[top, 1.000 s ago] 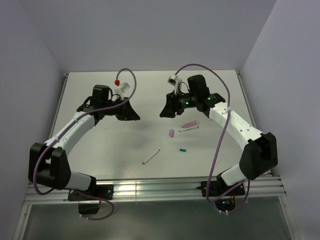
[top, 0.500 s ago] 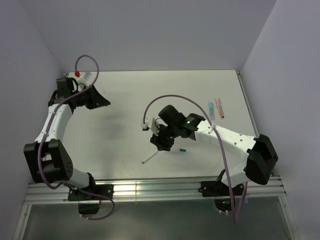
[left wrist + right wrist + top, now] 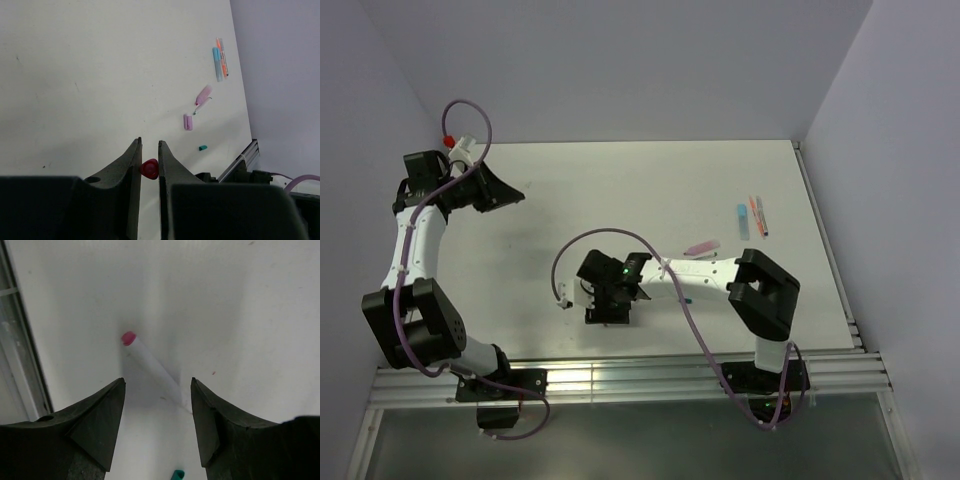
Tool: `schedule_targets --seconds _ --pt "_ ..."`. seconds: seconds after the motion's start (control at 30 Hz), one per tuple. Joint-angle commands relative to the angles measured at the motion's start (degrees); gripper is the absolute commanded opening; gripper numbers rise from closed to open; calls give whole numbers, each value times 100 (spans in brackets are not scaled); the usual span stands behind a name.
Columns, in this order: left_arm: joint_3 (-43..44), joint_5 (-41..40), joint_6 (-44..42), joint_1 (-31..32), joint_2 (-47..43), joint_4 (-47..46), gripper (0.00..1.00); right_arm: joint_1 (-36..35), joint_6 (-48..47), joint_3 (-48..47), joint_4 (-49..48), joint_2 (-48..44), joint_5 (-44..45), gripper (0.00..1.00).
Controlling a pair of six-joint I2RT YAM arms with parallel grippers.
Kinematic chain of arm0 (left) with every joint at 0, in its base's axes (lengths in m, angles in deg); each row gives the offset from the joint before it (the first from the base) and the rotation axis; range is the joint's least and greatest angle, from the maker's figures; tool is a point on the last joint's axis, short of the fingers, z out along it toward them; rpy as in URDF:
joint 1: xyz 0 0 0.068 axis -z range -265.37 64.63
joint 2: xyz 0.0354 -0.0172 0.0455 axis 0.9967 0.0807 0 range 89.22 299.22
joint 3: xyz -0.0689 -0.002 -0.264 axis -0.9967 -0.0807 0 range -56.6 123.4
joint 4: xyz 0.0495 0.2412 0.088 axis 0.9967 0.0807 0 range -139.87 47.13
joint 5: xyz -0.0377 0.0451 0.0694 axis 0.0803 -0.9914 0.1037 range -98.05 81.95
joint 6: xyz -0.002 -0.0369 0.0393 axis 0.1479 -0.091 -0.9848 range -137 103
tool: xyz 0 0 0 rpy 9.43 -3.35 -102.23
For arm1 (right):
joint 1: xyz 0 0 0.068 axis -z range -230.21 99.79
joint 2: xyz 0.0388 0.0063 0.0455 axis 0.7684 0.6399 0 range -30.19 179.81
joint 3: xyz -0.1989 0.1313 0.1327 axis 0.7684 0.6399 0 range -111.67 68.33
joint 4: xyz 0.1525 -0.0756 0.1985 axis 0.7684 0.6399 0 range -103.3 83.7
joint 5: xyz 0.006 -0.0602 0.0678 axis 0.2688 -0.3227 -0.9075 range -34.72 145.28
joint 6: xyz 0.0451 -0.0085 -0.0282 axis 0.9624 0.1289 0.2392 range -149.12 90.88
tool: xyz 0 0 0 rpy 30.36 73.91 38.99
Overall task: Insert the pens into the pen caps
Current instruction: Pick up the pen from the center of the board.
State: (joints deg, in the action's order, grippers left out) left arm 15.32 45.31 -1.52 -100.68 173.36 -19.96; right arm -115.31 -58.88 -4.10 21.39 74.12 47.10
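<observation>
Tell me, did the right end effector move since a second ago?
Yes. The right end effector came from mid-table toward the front rail, and leftward along it.

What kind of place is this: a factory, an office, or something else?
Probably a robotics lab test cell: a white table enclosed by plain pale walls, two small arms bolted to an aluminium rail, and a few marker pens lying about.

Red cap [image 3: 149,169]; white, pink-tipped pen [image 3: 156,370]
</observation>
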Motion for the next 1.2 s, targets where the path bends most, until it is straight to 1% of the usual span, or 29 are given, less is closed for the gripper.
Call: schedule_targets --seconds 0.0,0.17,0.37,0.47,0.5,0.57,0.6,0.63,0.67,0.73,0.77,0.8,0.87,0.93,1.03,1.07,1.17 --pt "-108 324 -309 -42 -135 76 0 -55 -284 -325 -279 115 370 63" --pt "-134 429 -467 -121 -143 94 0 -213 -565 -150 -306 361 362 62" --pt "-239 596 -371 -218 -47 -11 0 -310 -698 -26 -376 546 361 62" --pt "-310 640 -336 -244 -55 -117 0 -301 -715 -79 -376 721 458 52" --pt "-310 649 -336 -244 -55 -143 0 -301 -716 -79 -376 809 449 44" --pt "-293 658 -336 -262 -56 -152 0 -267 -550 -166 -367 924 432 33" --pt "-284 684 -336 -271 -64 -152 0 -231 -462 -219 -359 1037 397 26" --pt "-266 684 -336 -279 -64 -152 0 -188 -365 -359 -332 1091 379 21" --pt "-266 684 -327 -297 -64 -187 0 -74 -112 -447 -315 1204 431 12" --pt "-275 702 -266 -306 -64 -240 1 84 214 -806 -253 1301 371 3" --pt "-292 702 -239 -315 -64 -266 0 181 581 -948 -218 1346 318 0" --pt "-310 702 -204 -323 -73 -354 0 408 777 -1088 -174 1381 257 0" --pt "-380 754 -125 -350 -55 -459 0 638 1250 -1405 -130 1451 107 0" --pt "-477 816 -55 -341 -64 -626 0 928 1507 -1651 -104 1434 2 0" --pt "-696 1061 -159 -341 -134 -811 0 1305 1946 -1923 -77 1303 -472 0" --pt "-784 1184 -221 -350 -187 -838 0 1403 2174 -2012 -51 1198 -813 0" --pt "-1099 1588 -362 -350 -547 -1074 0 1833 2578 -2293 -51 960 -1324 0"
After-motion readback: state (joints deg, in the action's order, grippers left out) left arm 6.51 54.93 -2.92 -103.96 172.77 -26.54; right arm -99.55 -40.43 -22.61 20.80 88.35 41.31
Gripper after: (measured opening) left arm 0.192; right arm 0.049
